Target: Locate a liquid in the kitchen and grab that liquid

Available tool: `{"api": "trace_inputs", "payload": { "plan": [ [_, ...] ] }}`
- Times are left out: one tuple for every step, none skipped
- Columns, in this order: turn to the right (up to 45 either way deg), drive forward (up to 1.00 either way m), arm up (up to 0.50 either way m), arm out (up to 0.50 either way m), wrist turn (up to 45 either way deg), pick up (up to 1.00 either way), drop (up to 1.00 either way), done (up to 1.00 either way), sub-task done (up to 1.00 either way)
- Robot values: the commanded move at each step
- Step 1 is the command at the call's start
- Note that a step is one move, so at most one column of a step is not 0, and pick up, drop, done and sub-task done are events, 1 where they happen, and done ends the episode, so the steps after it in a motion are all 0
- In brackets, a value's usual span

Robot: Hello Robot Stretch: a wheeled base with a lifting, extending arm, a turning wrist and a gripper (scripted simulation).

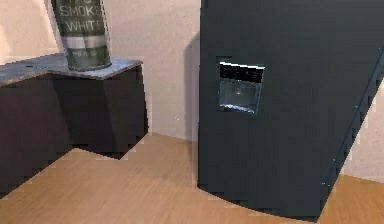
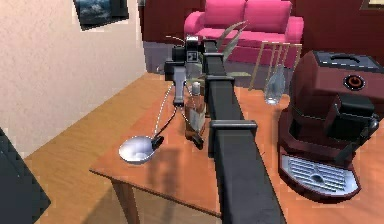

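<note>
Jaws sit at the far end of the dark arm (image 2: 225, 140), out over a wooden counter (image 2: 130, 175). Whether they hold anything I cannot tell: things stand and lie on the board right at them and behind them, and nothing hangs plainly free of it.

Between the jaws' two open fingers, close against the arm's edge, stands a small clear bottle-like thing (image 2: 197, 108), upright on the wooden counter. It is the nearest match to the liquid the task asks for, though it is too small to name with certainty. I cannot tell whether the jaws touch it.

By the tip of the jaws' left finger lies a round silvery dish-like thing, near the counter's front edge. To the right of the jaws, past the arm, a clear glass bottle or vase (image 2: 272, 85) stands on the same counter. Lower right of that is a dark red coffee machine (image 2: 330, 110), well apart from the jaws. Beyond the jaws, farther up, a pink sofa (image 2: 250, 18) stands against a dark red wall. Up and to their left a framed picture (image 2: 100, 10) hangs on a pale wall.

Ahead of the robot a tall dark fridge (image 1: 290, 130) with a dispenser panel (image 1: 241, 86) stands on a wood floor (image 1: 120, 180). Beside it a dark kitchen counter (image 1: 40, 68) carries a large grey can (image 1: 80, 35). How these lie from the jaws cannot be told.
</note>
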Motion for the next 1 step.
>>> {"api": "trace_inputs", "payload": {
  "plan": [
    [0.0, 0.0, 0.0, 0.0, 45.0, 0.0, 0.0, 0.0, 0.0]
  ]
}}
